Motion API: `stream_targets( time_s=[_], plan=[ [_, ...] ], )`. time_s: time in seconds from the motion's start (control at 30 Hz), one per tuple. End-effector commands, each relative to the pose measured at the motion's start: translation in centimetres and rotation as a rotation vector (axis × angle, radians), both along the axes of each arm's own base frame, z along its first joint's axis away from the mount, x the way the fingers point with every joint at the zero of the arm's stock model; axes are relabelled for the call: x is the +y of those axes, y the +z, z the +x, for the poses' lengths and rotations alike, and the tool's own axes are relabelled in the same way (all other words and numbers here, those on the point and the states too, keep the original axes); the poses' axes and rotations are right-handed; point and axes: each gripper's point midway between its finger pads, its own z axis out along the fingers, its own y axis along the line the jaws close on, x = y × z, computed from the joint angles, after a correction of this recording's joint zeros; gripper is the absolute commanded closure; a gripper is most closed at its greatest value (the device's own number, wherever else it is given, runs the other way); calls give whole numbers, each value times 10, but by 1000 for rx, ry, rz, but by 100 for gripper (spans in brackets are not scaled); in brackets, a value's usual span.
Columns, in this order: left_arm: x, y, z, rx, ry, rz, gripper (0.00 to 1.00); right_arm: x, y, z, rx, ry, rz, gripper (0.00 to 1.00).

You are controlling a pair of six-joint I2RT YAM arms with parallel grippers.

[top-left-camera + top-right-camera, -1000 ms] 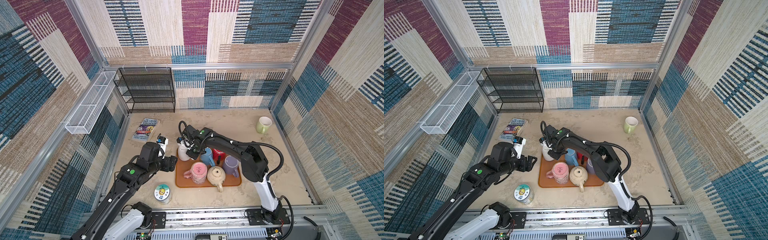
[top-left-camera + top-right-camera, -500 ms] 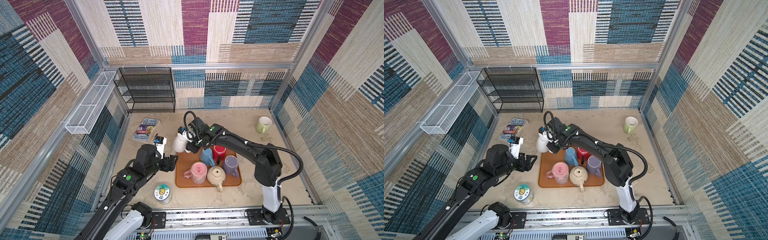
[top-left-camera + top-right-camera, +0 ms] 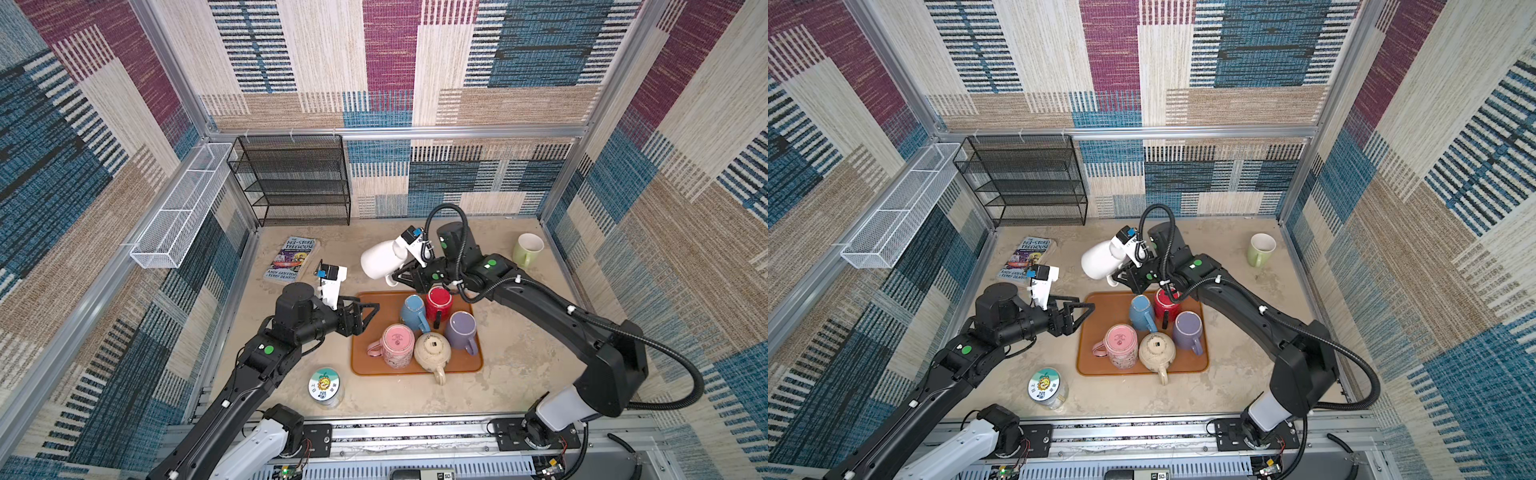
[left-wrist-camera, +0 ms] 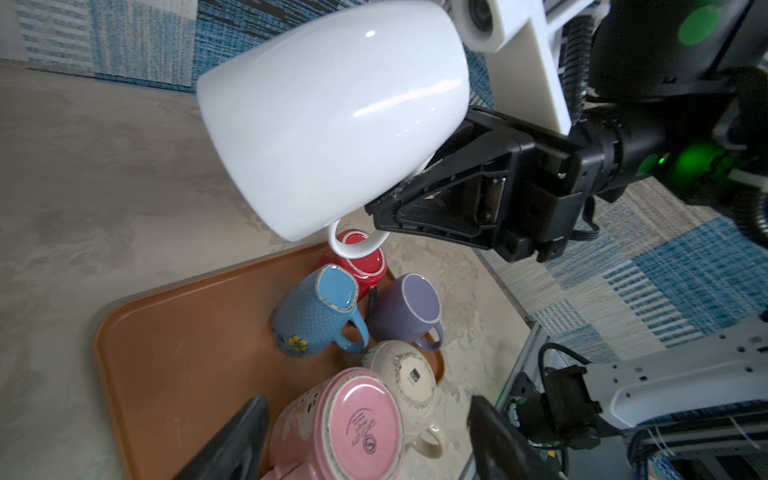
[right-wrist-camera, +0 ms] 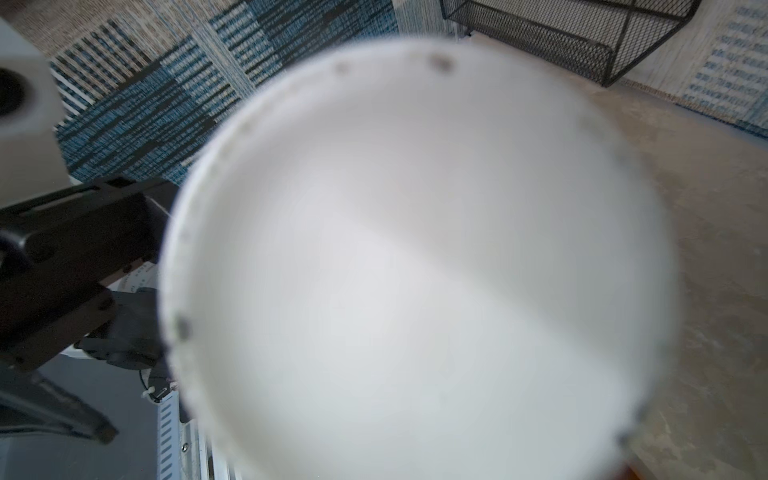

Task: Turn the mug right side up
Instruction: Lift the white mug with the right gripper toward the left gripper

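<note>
The left arm (image 3: 266,374) reaches forward, its left fingers (image 4: 237,444) spread wide. Beyond their tips the right arm (image 3: 540,307) stretches across — right fingers (image 4: 388,212) clamped together.

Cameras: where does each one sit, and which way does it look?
Top views: side by side, high over the front of the beige table, looking down on everything; both arms, left hand and right hand show.
Left wrist: on the left arm, looking past its dark fingers at the white ceramic mug in the right hand and the orange plastic tray.
Right wrist: on the right arm, staring at that mug's base; dark robot parts beside it.
Shared: all four show the mug.
</note>
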Motion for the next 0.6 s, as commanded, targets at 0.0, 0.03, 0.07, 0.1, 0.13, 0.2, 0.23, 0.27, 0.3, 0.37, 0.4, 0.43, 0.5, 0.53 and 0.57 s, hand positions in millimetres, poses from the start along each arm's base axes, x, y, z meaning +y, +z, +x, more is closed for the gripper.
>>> stream_targets(
  time_s=[0.0, 0.03, 0.07, 0.1, 0.13, 0.2, 0.23, 0.27, 0.3, 0.37, 0.4, 0.43, 0.5, 0.53, 0.57],
  plan=[
    [-23, 39, -2, -75, -130, -147, 22, -3, 51, -9, -89, 53, 202, 100],
    [-27, 44, 0, -79, -149, -166, 23, -9, 56, -11, -93, 50, 229, 100],
    [-30, 47, 2, -82, -162, -180, 24, -14, 60, -14, -99, 54, 251, 100],
    [-34, 51, 5, -87, -176, -197, 26, -19, 62, -17, -92, 62, 273, 100],
    [-37, 53, 7, -90, -188, -208, 30, -22, 66, -19, -94, 69, 291, 100],
    [-43, 57, 13, -96, -209, -230, 33, -28, 73, -24, -95, 82, 323, 100],
    [-45, 58, 15, -98, -221, -239, 33, -30, 74, -27, -91, 93, 337, 100],
    [-48, 60, 17, -100, -232, -249, 33, -33, 77, -30, -91, 103, 357, 100],
    [-51, 61, 19, -102, -242, -263, 34, -35, 79, -33, -88, 116, 377, 100],
    [-55, 64, 23, -109, -259, -290, 34, -39, 84, -37, -80, 139, 413, 100],
    [-57, 66, 25, -114, -267, -304, 34, -40, 86, -40, -73, 157, 429, 100],
    [-58, 68, 26, -119, -276, -316, 35, -41, 87, -41, -68, 170, 440, 100],
    [-62, 71, 30, -127, -289, -335, 39, -42, 90, -46, -60, 202, 466, 100],
    [-63, 73, 31, -131, -295, -342, 41, -43, 92, -48, -60, 216, 477, 100],
    [-65, 75, 33, -136, -302, -351, 42, -44, 94, -50, -57, 228, 489, 100]
  ],
)
